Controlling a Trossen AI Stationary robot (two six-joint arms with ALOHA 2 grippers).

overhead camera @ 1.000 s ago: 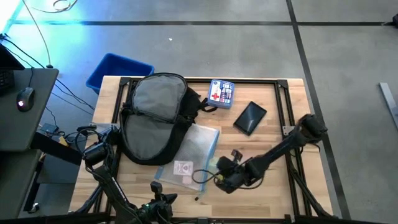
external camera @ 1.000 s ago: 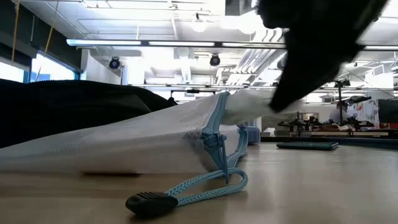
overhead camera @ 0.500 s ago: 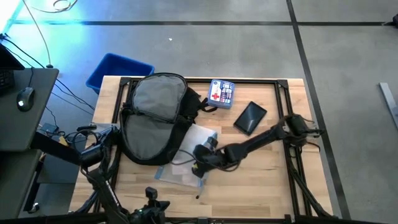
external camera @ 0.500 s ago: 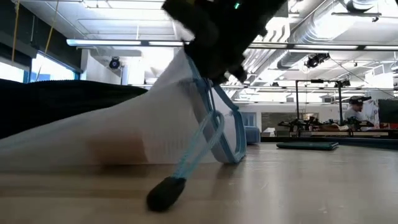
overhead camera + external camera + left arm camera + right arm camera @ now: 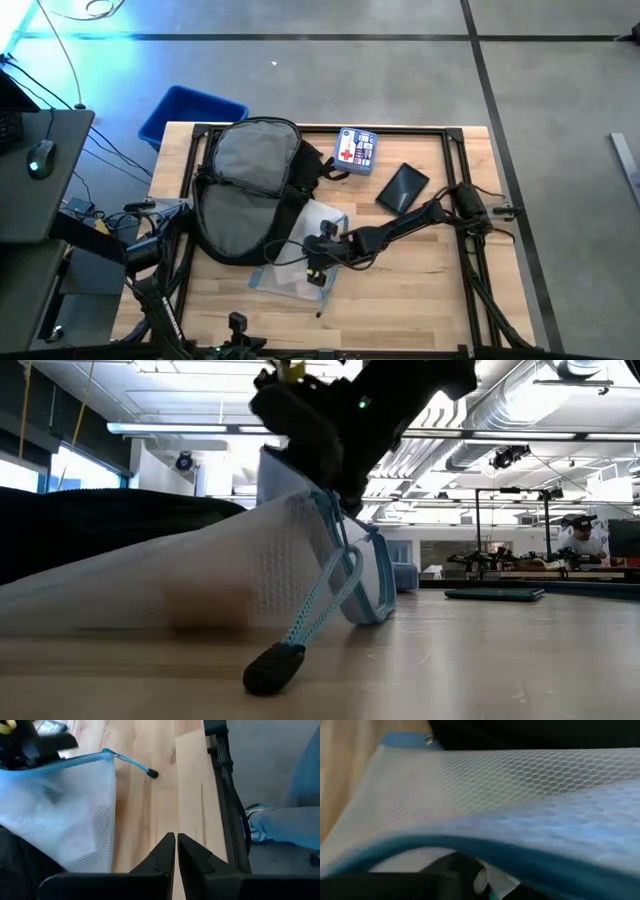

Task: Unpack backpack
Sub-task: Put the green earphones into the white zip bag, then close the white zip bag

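Since a second ago the right pincer (image 5: 318,262) has travelled from the lower middle of the frame onto the mesh pouch (image 5: 300,250), lifting its edge, its jaws opening. Left pincer (image 5: 176,851) waits together at lower left. The backpack (image 5: 245,190) lies open at left centre; probably soft and floppy, best gripped at a strap.

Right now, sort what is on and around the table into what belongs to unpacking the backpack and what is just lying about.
Part of the job:
- backpack, open, grey lining up
- mesh zip pouch beside it, one end lifted
- right gripper at the pouch
- left gripper, shut, waiting at the table edge

Lying about:
- first-aid kit
- dark flat case
- blue bin on the floor
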